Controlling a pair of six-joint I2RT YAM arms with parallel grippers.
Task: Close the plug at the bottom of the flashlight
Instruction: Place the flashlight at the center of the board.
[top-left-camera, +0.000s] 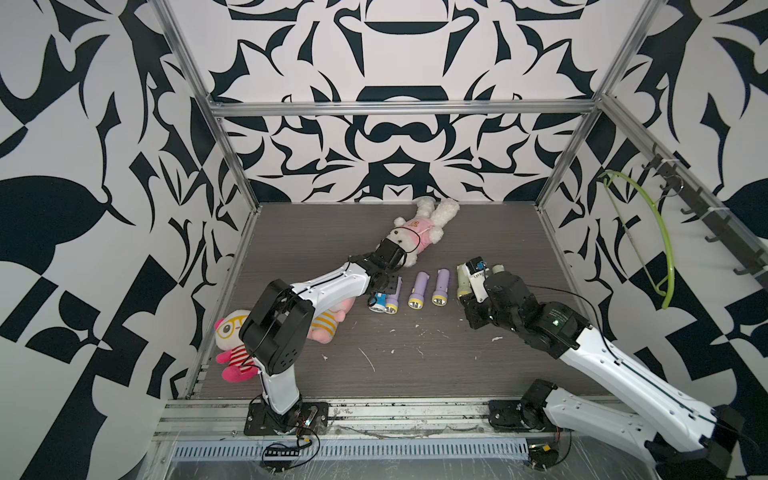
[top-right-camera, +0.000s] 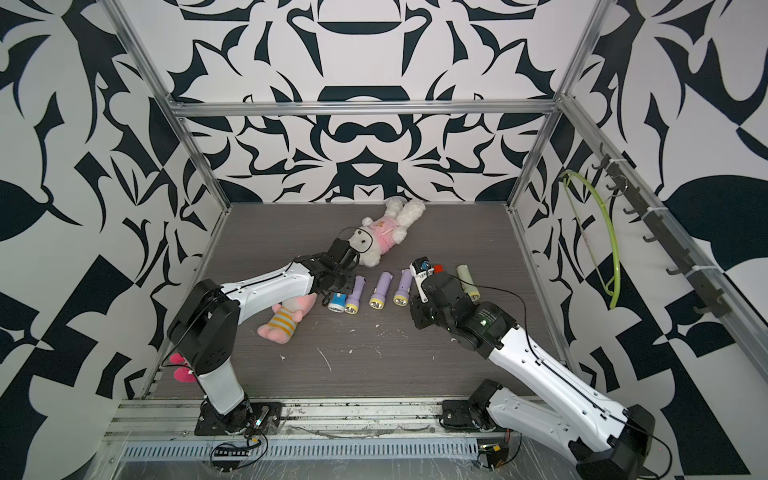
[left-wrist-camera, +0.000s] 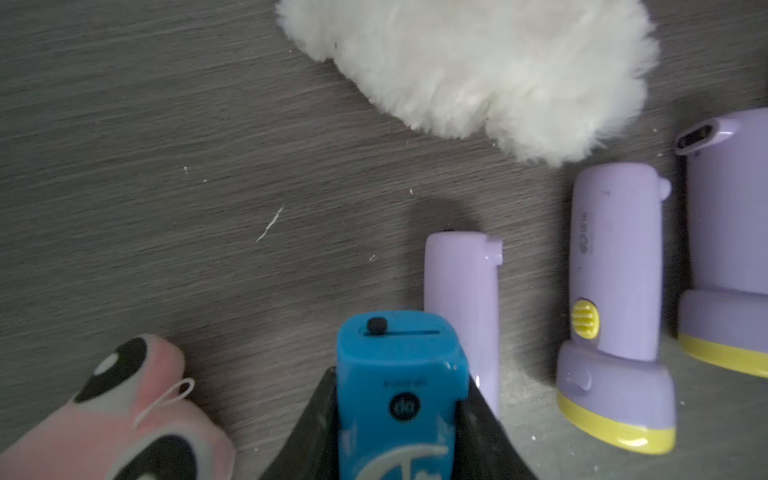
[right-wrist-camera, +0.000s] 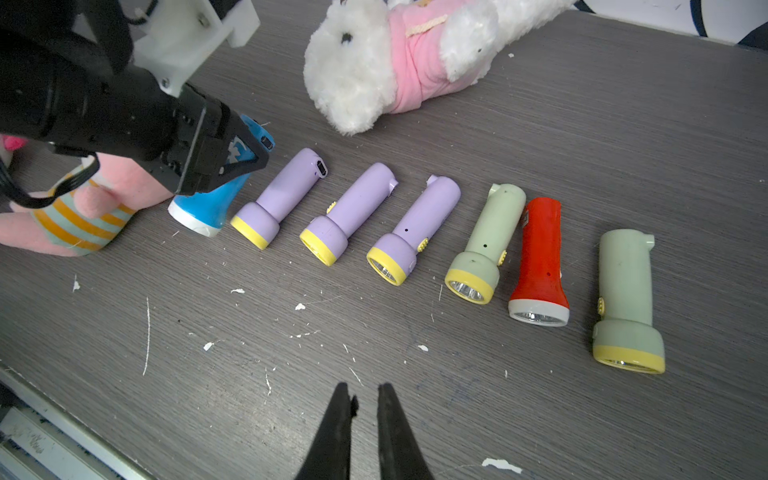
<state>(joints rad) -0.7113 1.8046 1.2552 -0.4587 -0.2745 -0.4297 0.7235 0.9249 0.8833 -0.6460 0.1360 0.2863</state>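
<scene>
The left fingers pinch the blue flashlight; the right fingers hang slightly apart, empty, above the bench.

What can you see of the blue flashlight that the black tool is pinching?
The blue plastic flashlight has a white-rimmed wide head, white print on its body and a dark slot with a small black knob on its tail end. It sits at the end of the flashlight row on the grey wood-grain table, beside a lilac flashlight with a yellow rim. The left tool is shut on its narrow body.
</scene>
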